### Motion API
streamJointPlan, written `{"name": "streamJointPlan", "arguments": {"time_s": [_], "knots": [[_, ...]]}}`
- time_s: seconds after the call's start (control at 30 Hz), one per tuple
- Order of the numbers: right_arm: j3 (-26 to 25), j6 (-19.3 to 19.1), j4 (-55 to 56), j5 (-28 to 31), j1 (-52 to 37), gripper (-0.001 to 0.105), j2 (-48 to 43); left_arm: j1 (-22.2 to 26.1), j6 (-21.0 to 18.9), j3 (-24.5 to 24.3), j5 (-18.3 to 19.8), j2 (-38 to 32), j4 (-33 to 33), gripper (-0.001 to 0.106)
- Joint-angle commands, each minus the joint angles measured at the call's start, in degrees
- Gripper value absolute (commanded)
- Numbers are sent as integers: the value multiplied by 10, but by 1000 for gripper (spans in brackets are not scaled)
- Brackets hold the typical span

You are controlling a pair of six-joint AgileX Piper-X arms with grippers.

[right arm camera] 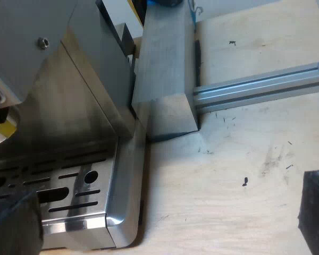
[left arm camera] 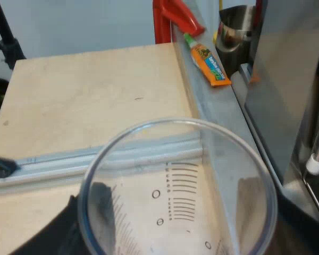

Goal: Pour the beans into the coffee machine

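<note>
Gripping the glass beside the machine, the left gripper clasps its wall, mouth up, likely so nothing spills. It looks empty, see-through to the table. Over by the machine's drip tray, the right gripper hangs spread wide, holding nothing, probably keeping clear.

One measuring glass, one espresso machine, one orange tube, one metal jug.
</note>
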Motion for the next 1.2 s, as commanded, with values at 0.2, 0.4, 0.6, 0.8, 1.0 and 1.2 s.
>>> {"name": "streamJointPlan", "arguments": {"time_s": [0.2, 0.4, 0.6, 0.8, 1.0, 1.2], "knots": [[-8, 1, 31, -6, 0, 104, -2, 2, -8, 77, 3, -5, -126, 31], [-8, 1, 31, -6, 0, 104, -2, 2, -8, 111, 3, 10, -161, 31], [-8, 1, 31, -6, 0, 104, -2, 2, -8, 130, 5, 41, -222, 31], [-8, 1, 31, -6, 0, 104, -2, 2, -4, 130, 5, 77, -255, 31], [-8, 1, 31, -6, 0, 104, -2, 2, -4, 130, 5, 121, -264, 31], [-8, 1, 31, -6, 0, 104, -2, 2, -4, 130, 16, 149, -286, 31]]}}
